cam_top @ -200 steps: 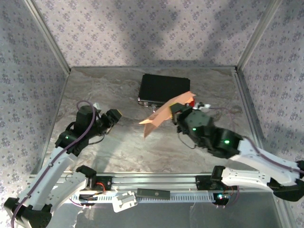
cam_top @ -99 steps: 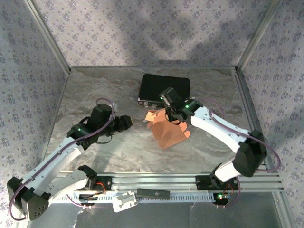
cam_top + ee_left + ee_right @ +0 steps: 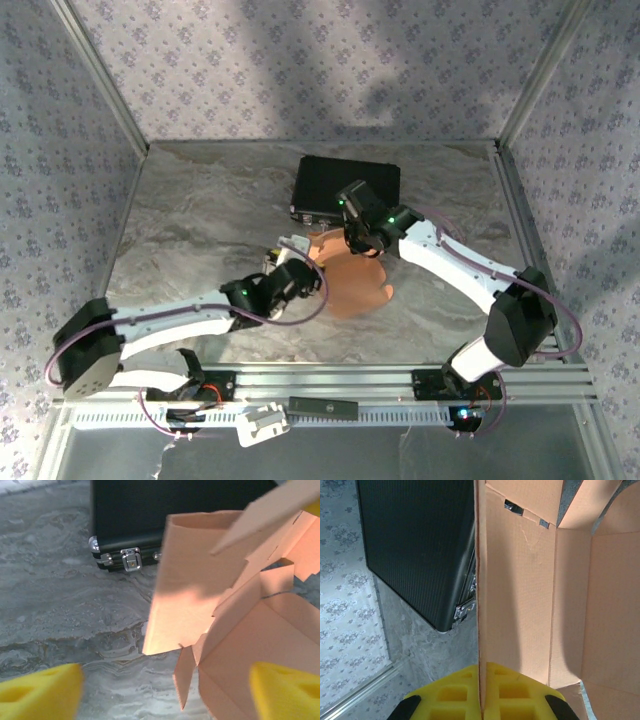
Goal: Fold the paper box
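Right gripper pinches upright wall of paper box; black latched case just beyond. Left gripper spread wide, empty, box flaps directly ahead. Best: right steadies wall, left pushes loose flap inward gently, avoiding creases.

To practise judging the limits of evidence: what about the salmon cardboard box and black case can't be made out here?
1. Top view: the far edge of the thin salmon-orange cardboard paper box is hidden under the right tool.
2. Left wrist view: the frame cuts off the box's right side; its upper flap is blurred.
3. Right wrist view: the black rectangular hard case with metal latches runs past the top edge; cardboard hides its right part.
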Robot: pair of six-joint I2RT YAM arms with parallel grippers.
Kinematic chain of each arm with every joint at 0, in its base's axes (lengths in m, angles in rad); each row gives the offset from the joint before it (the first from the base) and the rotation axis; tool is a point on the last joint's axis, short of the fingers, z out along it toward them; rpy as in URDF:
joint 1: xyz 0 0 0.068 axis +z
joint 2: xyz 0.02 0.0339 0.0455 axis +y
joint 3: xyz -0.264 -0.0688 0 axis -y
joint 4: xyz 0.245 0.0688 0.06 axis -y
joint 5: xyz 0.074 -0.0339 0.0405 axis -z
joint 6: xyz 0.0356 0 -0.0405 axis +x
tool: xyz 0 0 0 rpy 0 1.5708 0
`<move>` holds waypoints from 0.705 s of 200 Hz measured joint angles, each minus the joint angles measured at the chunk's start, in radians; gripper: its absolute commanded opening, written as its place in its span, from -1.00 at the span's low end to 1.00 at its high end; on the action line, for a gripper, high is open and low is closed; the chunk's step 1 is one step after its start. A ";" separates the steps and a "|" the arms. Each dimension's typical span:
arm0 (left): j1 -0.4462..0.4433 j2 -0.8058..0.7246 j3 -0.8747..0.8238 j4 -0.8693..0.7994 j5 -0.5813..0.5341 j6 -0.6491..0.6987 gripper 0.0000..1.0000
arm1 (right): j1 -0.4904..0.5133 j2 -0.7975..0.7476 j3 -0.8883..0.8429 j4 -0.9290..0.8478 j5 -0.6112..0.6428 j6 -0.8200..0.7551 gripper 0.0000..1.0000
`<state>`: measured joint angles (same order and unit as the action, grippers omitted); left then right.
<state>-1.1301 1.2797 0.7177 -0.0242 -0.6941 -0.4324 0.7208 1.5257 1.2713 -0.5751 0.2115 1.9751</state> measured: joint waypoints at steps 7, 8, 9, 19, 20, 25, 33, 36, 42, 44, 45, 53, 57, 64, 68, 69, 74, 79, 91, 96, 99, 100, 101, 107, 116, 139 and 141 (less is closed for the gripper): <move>-0.016 0.021 -0.001 0.029 -0.042 0.023 1.00 | -0.002 0.003 0.000 0.000 -0.004 0.000 -1.00; -0.019 0.022 -0.001 0.031 -0.048 0.025 0.99 | -0.002 0.003 0.000 0.000 -0.005 0.000 -1.00; -0.021 0.025 0.000 0.035 -0.055 0.028 0.99 | -0.002 0.003 0.000 0.000 -0.005 0.000 -1.00; -0.037 0.053 0.006 0.070 -0.119 0.048 1.00 | -0.003 0.006 0.000 0.000 -0.013 0.001 -1.00; -0.037 0.054 0.006 0.072 -0.124 0.049 1.00 | -0.003 0.007 0.000 0.001 -0.014 0.001 -1.00; -0.038 0.070 0.011 0.087 -0.156 0.058 1.00 | -0.003 0.008 0.000 0.001 -0.018 0.001 -1.00; -0.039 0.094 0.020 0.106 -0.202 0.068 1.00 | -0.003 0.010 0.000 0.001 -0.019 0.001 -1.00; -0.039 0.101 0.023 0.113 -0.214 0.071 1.00 | -0.003 0.010 0.000 0.001 -0.020 0.001 -1.00; -0.038 0.119 0.028 0.131 -0.246 0.078 1.00 | -0.003 0.011 0.000 0.001 -0.023 0.003 -1.00; -0.037 0.125 0.030 0.135 -0.253 0.081 1.00 | -0.003 0.011 0.000 0.001 -0.024 0.004 -1.00; -0.037 0.131 0.032 0.138 -0.261 0.082 1.00 | -0.003 0.011 0.000 0.001 -0.025 0.004 -1.00; -0.037 0.153 0.040 0.149 -0.288 0.091 1.00 | -0.003 0.011 -0.001 0.002 -0.028 0.005 -1.00; -0.036 0.167 0.045 0.155 -0.298 0.093 1.00 | -0.003 0.011 -0.001 0.003 -0.029 0.006 -1.00; -0.031 0.186 0.055 0.155 -0.312 0.096 0.99 | -0.003 0.011 -0.001 0.003 -0.031 0.008 -1.00; -0.028 0.200 0.065 0.155 -0.319 0.097 0.98 | -0.003 0.011 -0.001 0.003 -0.033 0.008 -1.00; -0.028 0.202 0.066 0.155 -0.320 0.097 0.97 | -0.003 0.011 -0.001 0.003 -0.034 0.008 -1.00; -0.023 0.217 0.078 0.152 -0.328 0.099 0.96 | -0.003 0.011 -0.001 0.003 -0.034 0.008 -1.00; -0.018 0.230 0.089 0.150 -0.333 0.099 0.94 | -0.003 0.011 -0.001 0.003 -0.035 0.008 -1.00; -0.003 0.249 0.115 0.132 -0.346 0.098 0.88 | -0.003 0.011 -0.001 0.003 -0.036 0.009 -1.00; 0.003 0.250 0.121 0.124 -0.347 0.099 0.84 | -0.003 0.011 -0.001 0.003 -0.037 0.009 -1.00; 0.006 0.250 0.124 0.122 -0.348 0.095 0.81 | -0.003 0.011 -0.001 0.003 -0.036 0.011 -1.00; 0.006 0.250 0.124 0.121 -0.348 0.094 0.79 | -0.003 0.011 -0.001 0.004 -0.037 0.011 -1.00; 0.007 0.249 0.125 0.120 -0.349 0.096 0.77 | -0.003 0.011 -0.001 0.004 -0.037 0.011 -1.00; 0.011 0.246 0.126 0.118 -0.350 0.093 0.65 | -0.004 0.011 -0.001 0.003 -0.037 0.012 -1.00; 0.016 0.234 0.124 0.110 -0.346 0.102 0.50 | -0.005 0.011 -0.002 0.004 -0.039 0.012 -1.00; 0.018 0.147 0.070 0.122 -0.321 0.121 0.26 | -0.010 0.012 -0.010 0.004 -0.037 0.016 -1.00; 0.018 0.134 0.061 0.126 -0.317 0.125 0.25 | -0.011 0.012 -0.011 0.004 -0.037 0.016 -1.00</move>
<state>-1.1122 1.4139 0.7784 0.1017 -1.0107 -0.3077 0.7101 1.5375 1.2602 -0.5713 0.1749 1.9907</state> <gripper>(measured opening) 0.666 0.058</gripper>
